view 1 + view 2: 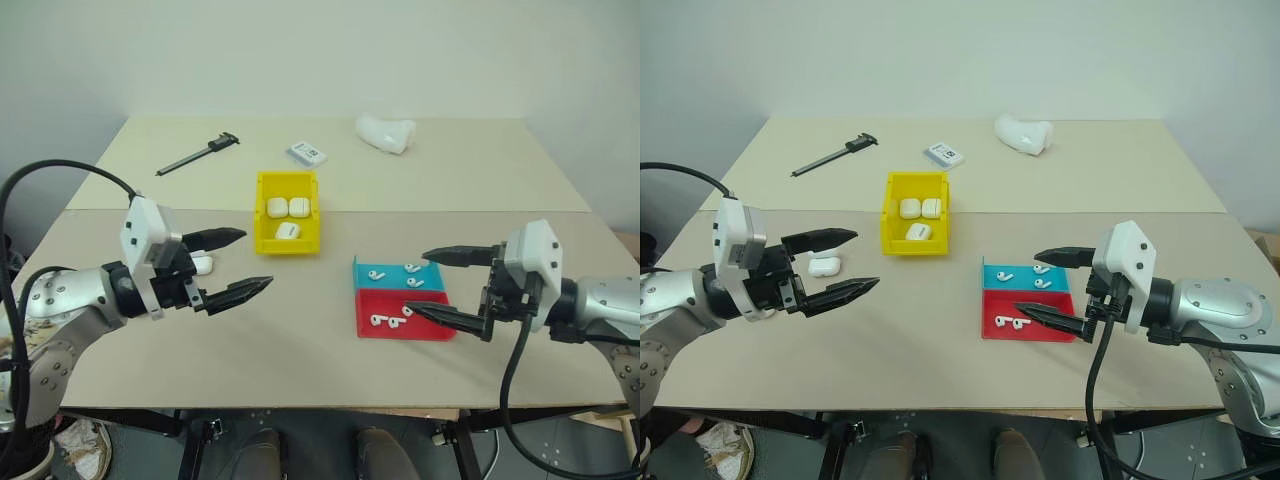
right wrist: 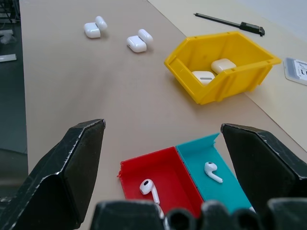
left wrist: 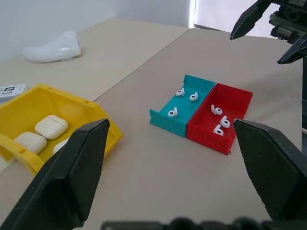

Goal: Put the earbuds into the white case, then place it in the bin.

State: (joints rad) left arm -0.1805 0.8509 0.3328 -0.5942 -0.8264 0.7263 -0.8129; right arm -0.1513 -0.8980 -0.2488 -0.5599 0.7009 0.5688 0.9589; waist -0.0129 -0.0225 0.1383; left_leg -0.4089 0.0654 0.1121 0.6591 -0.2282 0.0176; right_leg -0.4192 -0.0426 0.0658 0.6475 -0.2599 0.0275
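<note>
Your left end effector point(image 1: 238, 264) spread, empty, lower left. Right end effector point(image 1: 437, 284) spread over trays. Earbuds point(image 1: 412, 268) in teal and red trays, lower right. White case point(image 1: 824, 266) beside left fingers. Bin point(image 1: 262, 227) centre, holds cases.

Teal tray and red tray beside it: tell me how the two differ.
The shallow teal plastic tray lies farther from the robot; the shallow red plastic tray lies nearer, against it. In the left wrist view the teal tray holds three small glossy white stemmed earbuds, and the red tray seems to hold three too, bunched closer together. Both are low, open-topped and much alike in size, and lie between the open right gripper and the yellow bin.
</note>
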